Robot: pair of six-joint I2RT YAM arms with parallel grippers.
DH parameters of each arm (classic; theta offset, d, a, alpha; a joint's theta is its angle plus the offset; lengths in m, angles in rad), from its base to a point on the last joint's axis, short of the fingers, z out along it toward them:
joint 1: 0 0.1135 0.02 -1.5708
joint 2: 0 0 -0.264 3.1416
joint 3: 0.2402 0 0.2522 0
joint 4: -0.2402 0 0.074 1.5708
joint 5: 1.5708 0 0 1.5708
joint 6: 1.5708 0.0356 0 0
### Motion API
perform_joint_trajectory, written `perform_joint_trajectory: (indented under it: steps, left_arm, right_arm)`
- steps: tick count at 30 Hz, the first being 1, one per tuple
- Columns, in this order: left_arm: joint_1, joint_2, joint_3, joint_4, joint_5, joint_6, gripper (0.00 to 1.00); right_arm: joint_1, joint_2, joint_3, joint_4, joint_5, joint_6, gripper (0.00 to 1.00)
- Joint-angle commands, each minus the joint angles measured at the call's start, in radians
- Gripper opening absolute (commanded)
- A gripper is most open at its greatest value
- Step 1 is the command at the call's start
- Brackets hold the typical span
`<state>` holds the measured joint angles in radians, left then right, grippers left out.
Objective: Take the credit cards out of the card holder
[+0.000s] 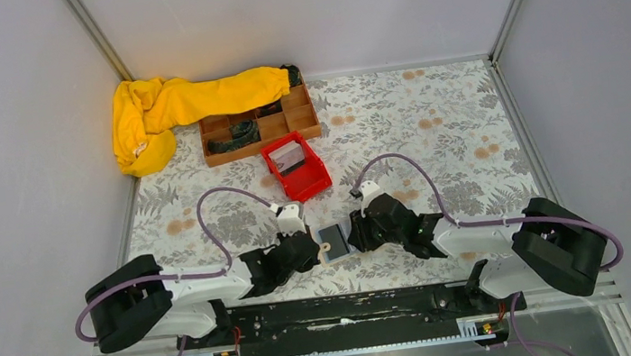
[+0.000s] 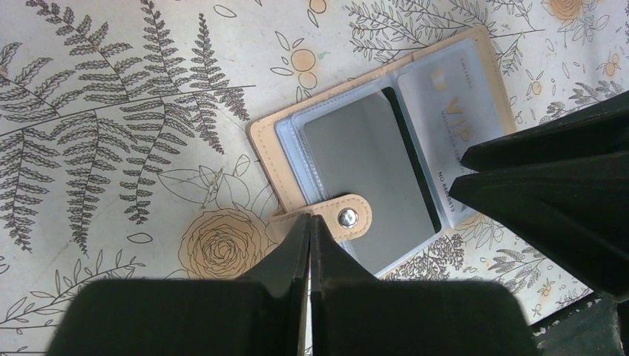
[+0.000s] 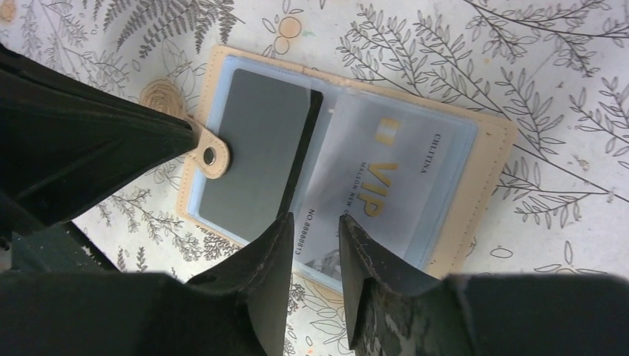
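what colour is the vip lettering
Gold, on the pale card; best in the right wrist view.

One card holder [image 1: 332, 242], lying open on the floral surface [image 1: 433, 127] between left gripper [image 1: 310, 249] and right gripper [image 1: 357, 235]. One red bin [image 1: 308, 182] beyond, grey card [image 1: 289, 155] inside. One wooden tray [image 1: 259, 130], yellow cloth [image 1: 167, 110] far left.

PLACE: you're at a robot test cell in a lab | WALLS: plain grey panels [image 1: 21, 178] in aluminium framing [image 1: 95, 37] | COUNTER [image 1: 450, 116]: floral-print cover | RIG: two arms, left [image 1: 190, 293] and right [image 1: 492, 238], bolted to a black rail [image 1: 346, 309], purple cables [image 1: 215, 199] looping
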<state>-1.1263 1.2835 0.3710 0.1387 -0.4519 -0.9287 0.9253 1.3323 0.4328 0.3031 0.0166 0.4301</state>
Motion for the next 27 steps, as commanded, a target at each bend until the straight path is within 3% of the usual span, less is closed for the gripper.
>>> perform_joint_trajectory:
  steps: [1,6,9,12,15,16,21,27]
  left_arm:
    - [-0.004,-0.021,-0.011,0.016,-0.012,-0.005,0.01]
    - [-0.015,-0.143,-0.012,-0.059,-0.077,-0.047,0.42]
    - [-0.027,-0.191,-0.017,-0.042,-0.053,-0.047,0.47]
    - [-0.031,-0.21,-0.041,0.053,0.018,-0.025,0.38]
    - [-0.03,-0.205,-0.075,0.155,0.072,-0.019,0.05]
    - [-0.031,-0.2,-0.089,0.195,0.094,-0.017,0.0]
    - [-0.036,-0.17,-0.145,0.423,0.227,-0.02,0.0]
    - [-0.061,-0.064,-0.147,0.463,0.153,-0.014,0.0]
  right_arm:
    - [-0.006,-0.021,-0.001,0.082,-0.034,0.009,0.35]
    - [-0.016,-0.028,-0.009,0.086,-0.032,0.007,0.34]
    - [-0.023,-0.028,-0.013,0.094,-0.031,0.007,0.33]
    - [-0.032,-0.028,-0.026,0.12,-0.048,0.016,0.32]
    - [-0.06,-0.034,-0.05,0.172,-0.112,0.047,0.31]
    - [-0.073,-0.038,-0.062,0.195,-0.137,0.059,0.31]
    - [-0.107,-0.056,-0.083,0.209,-0.174,0.071,0.31]
    - [-0.114,-0.066,-0.086,0.211,-0.176,0.07,0.3]
